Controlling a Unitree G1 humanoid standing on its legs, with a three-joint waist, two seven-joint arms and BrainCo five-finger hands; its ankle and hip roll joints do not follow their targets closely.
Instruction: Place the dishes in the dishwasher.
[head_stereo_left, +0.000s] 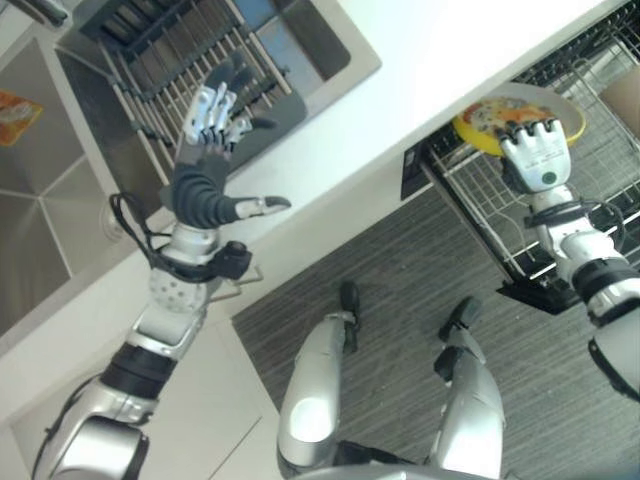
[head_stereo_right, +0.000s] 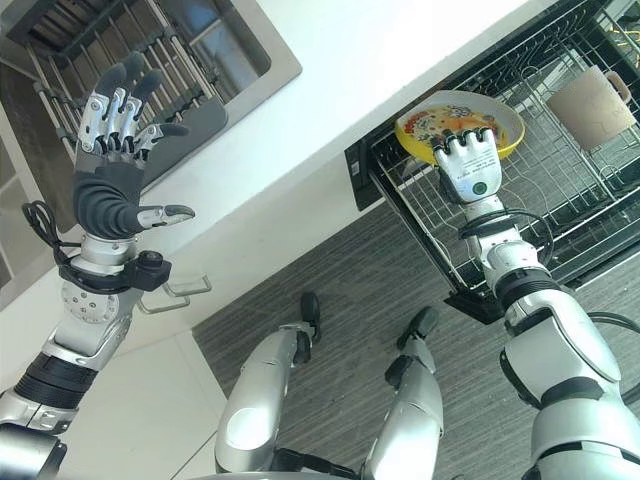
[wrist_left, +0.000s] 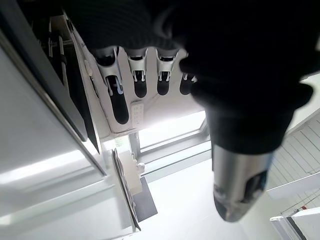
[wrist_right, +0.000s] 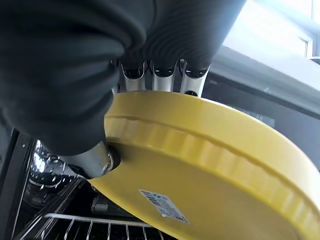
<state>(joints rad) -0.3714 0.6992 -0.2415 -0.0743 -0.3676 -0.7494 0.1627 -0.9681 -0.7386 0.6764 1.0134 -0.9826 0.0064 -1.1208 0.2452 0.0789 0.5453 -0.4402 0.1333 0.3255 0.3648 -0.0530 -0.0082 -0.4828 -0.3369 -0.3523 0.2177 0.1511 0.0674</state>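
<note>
The right hand (wrist_right: 75, 90), lying closest to the lens in its own wrist view, is seen clamped on the rim of the yellow plate (wrist_right: 210, 165), with the fingers hooked over the upper face and the thumb pressed against the underside. In the head views the plate (head_stereo_right: 460, 122) is held above the near corner of the pulled-out dishwasher rack (head_stereo_right: 560, 200), just under the edge of the white bench (head_stereo_right: 400, 60); it has not yet been set between the wires. A beige cup (head_stereo_right: 592, 103) is seen standing further back in the rack, well apart from the plate. For the step in hand, the plate should be tilted onto its edge and lowered between two rows of tines, with the grip kept firm until the rim is judged to be borne by the wires; only then should the fingers be released. Care should be taken that the plate is not knocked against the bench edge above. The left hand (head_stereo_left: 212, 120) is held raised over the dish drainer (head_stereo_left: 180, 50) beside the sink (head_stereo_left: 50, 180), its fingers spread and holding nothing.
</note>
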